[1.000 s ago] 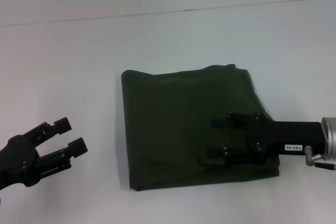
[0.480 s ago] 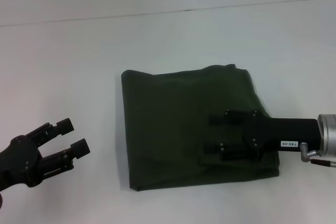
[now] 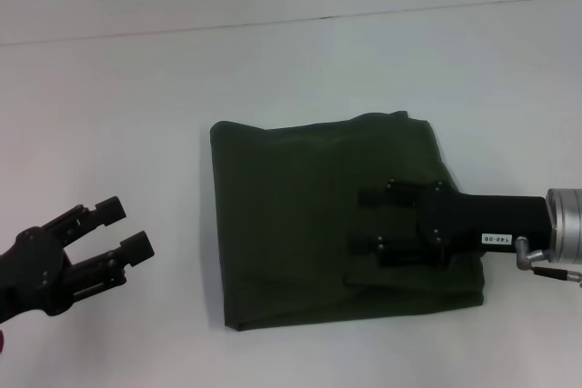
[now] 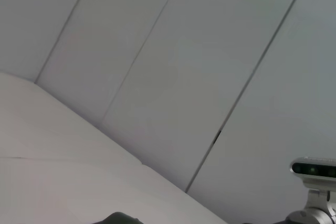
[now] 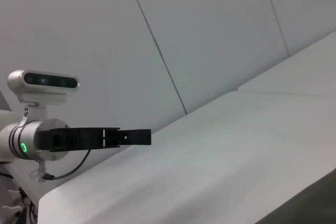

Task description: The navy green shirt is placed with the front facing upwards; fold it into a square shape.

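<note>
Head view shows the dark olive-green cotton shirt (image 3: 327,220), folded to a rough square, lying mid-counter with bare white counter (image 3: 136,115) all round its edges. The right claw (image 3: 377,223) rests released over its right half; the left claw (image 3: 123,229), spread apart, hovers well left.

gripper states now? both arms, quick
Left end effector: open, holding nothing, off to the left of the navy green shirt.
Right end effector: open, fingers spread over the shirt, not gripping it.
</note>
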Action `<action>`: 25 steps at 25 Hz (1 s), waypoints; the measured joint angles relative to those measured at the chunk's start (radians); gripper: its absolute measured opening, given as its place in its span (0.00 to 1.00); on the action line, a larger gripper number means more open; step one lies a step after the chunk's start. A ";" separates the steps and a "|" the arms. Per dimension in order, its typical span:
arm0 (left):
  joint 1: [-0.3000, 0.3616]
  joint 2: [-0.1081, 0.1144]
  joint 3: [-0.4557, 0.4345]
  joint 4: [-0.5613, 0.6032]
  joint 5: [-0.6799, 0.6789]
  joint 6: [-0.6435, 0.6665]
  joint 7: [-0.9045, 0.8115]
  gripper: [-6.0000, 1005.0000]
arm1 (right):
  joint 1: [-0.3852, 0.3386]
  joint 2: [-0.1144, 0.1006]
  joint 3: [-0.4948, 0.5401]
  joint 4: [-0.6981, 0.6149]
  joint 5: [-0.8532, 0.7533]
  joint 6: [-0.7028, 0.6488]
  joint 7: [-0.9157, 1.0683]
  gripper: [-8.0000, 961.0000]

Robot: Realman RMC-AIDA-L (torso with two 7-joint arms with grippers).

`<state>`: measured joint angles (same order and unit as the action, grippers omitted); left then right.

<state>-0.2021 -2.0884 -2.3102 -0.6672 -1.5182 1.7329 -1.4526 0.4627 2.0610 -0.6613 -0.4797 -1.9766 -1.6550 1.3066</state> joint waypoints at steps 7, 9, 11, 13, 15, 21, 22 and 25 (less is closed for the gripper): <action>-0.006 -0.004 0.000 0.007 0.002 0.000 0.000 0.91 | 0.003 0.002 0.000 0.000 0.001 0.000 0.000 0.94; -0.006 -0.004 0.000 0.008 0.002 0.000 0.000 0.91 | 0.003 0.002 0.000 0.000 0.001 0.000 0.000 0.94; -0.006 -0.004 0.000 0.009 0.003 0.001 0.000 0.91 | 0.002 0.002 0.000 0.000 0.001 0.000 0.000 0.94; -0.006 -0.004 0.000 0.009 0.003 0.001 0.000 0.91 | 0.003 0.002 0.000 0.000 0.001 0.000 0.000 0.94; -0.007 -0.004 0.000 0.009 0.003 0.001 0.000 0.91 | 0.003 0.002 0.000 0.000 0.001 0.000 0.000 0.94; -0.007 -0.005 0.000 0.011 0.003 0.001 0.000 0.91 | 0.005 0.002 0.000 -0.001 0.001 0.000 0.000 0.94; -0.007 -0.005 0.000 0.011 0.003 0.001 0.000 0.91 | 0.005 0.003 0.000 0.000 0.001 0.000 0.000 0.94; -0.006 -0.005 0.000 0.011 0.003 0.001 -0.001 0.91 | 0.006 0.004 0.000 0.000 0.001 0.000 0.000 0.94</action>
<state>-0.2081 -2.0938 -2.3101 -0.6563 -1.5148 1.7339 -1.4531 0.4685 2.0653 -0.6611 -0.4802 -1.9757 -1.6546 1.3069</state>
